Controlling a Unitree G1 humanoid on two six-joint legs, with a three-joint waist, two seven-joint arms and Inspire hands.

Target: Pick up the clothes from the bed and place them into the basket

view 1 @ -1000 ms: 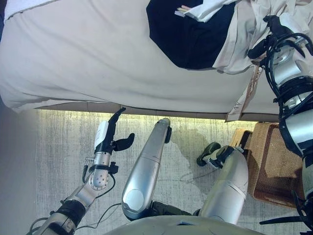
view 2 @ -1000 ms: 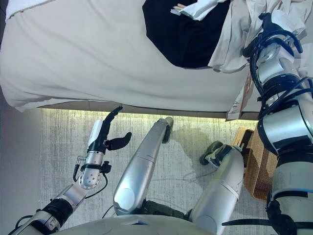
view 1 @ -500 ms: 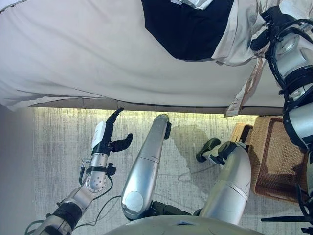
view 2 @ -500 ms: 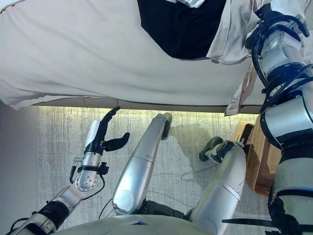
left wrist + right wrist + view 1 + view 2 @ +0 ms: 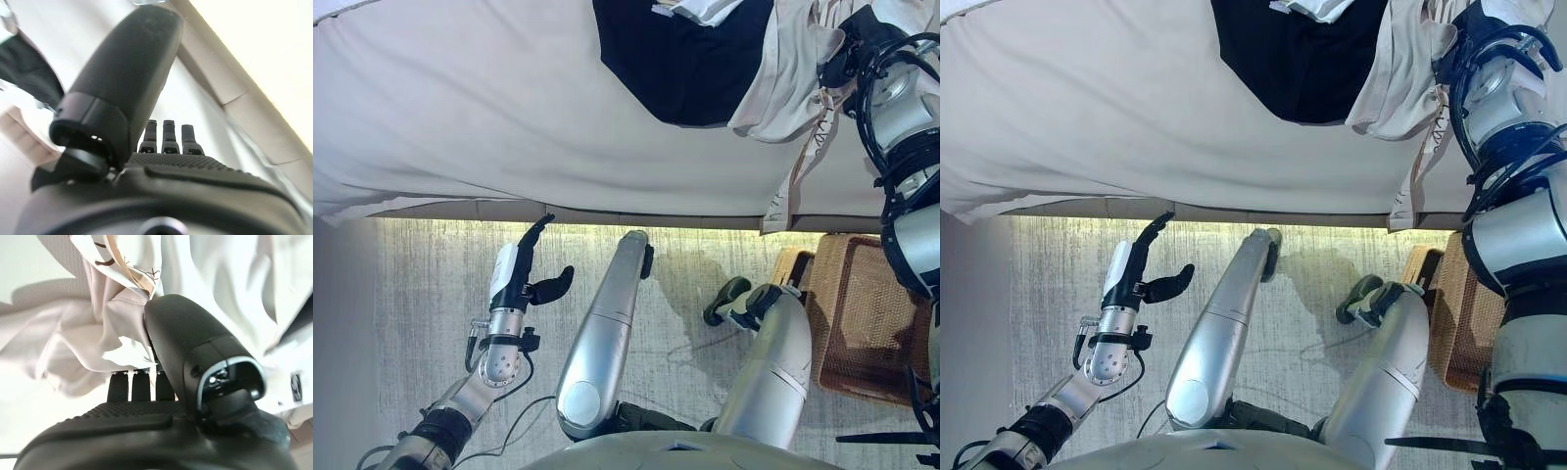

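Note:
A pale beige garment (image 5: 783, 88) lies bunched at the bed's right side, with a patterned strip (image 5: 798, 176) hanging over the bed's edge. My right hand (image 5: 842, 64) is buried in its folds; in the right wrist view the thumb (image 5: 195, 352) presses the cloth (image 5: 88, 357) against the curled fingers. A black garment (image 5: 685, 59) lies flat beside it, with a white piece (image 5: 705, 10) on top. The wicker basket (image 5: 862, 313) stands on the floor at the right. My left hand (image 5: 524, 269) hangs open above the rug, just below the bed's edge.
The bed (image 5: 460, 108) with its pale sheet fills the upper half of the eye views, bare on the left. A grey rug (image 5: 421, 294) covers the floor in front of it. The basket stands close to the bed's right front corner.
The beige garment has slid a little toward the bed's front edge with my right hand in it. The camera has shifted slightly. The left hand has hardly moved.

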